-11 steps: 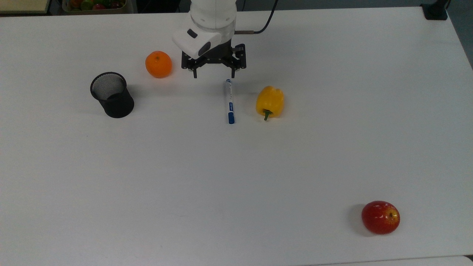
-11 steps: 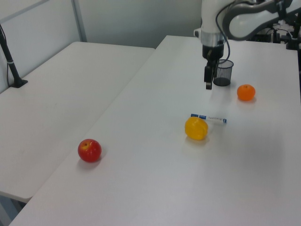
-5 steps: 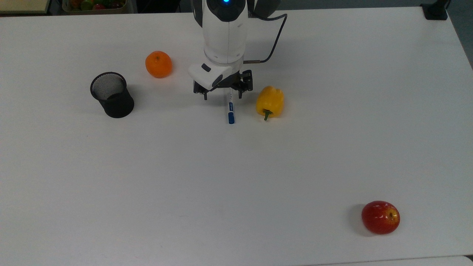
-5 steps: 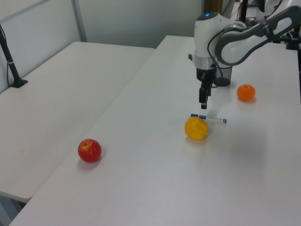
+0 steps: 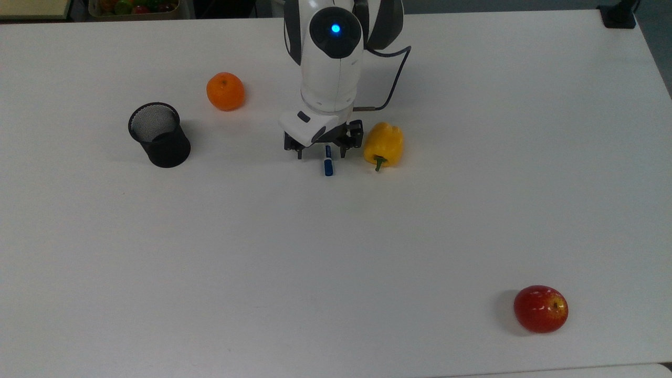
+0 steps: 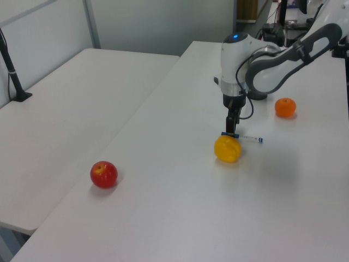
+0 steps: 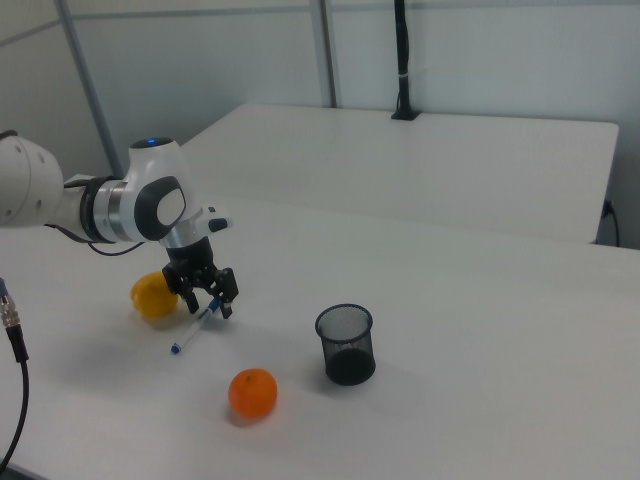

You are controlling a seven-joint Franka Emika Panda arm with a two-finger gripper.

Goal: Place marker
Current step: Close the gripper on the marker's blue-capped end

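Mesh cup (image 5: pixel 159 134) stands upright, well apart from marker (image 5: pixel 328 165).

My arm reaches out over the table with its last link pointing straight down, blue status light facing up in the top view. I've got the gripper (image 5: pixel 321 154) low, fingertips close to the surface. Its two black fingers (image 5: pixel 299 153) are spread apart, one to each side in the top view, with a clear gap between them.
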